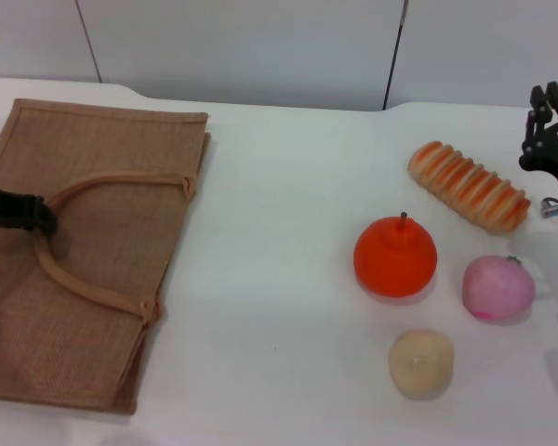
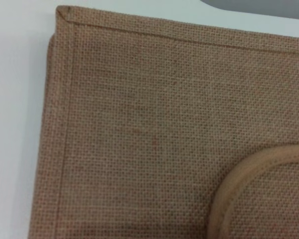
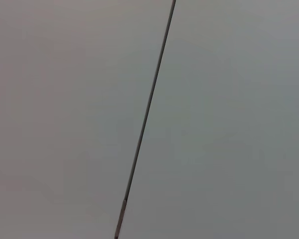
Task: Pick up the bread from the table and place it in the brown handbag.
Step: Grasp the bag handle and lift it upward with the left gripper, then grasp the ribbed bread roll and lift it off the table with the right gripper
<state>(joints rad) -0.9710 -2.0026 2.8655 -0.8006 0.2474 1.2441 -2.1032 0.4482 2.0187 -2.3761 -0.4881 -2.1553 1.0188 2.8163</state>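
Note:
The bread [image 1: 468, 186], a long loaf with orange-brown and pale stripes, lies on the white table [image 1: 279, 232] at the far right. The brown handbag [image 1: 84, 251] lies flat at the left, its loop handles [image 1: 93, 288] spread on top. My left gripper [image 1: 19, 209] reaches in from the left edge, just over one handle's bend. The left wrist view shows the handbag's [image 2: 139, 134] weave and a curve of its handle [image 2: 249, 179]. My right gripper [image 1: 549, 130] hangs at the right edge, just right of the bread and apart from it. The right wrist view shows only wall.
An orange toy fruit [image 1: 395, 257] with a stem sits in front of the bread. A pink round fruit [image 1: 498, 288] lies to its right, and a small beige ball [image 1: 420, 362] sits nearer the front edge. A pale wall with a dark seam [image 3: 144, 119] runs behind the table.

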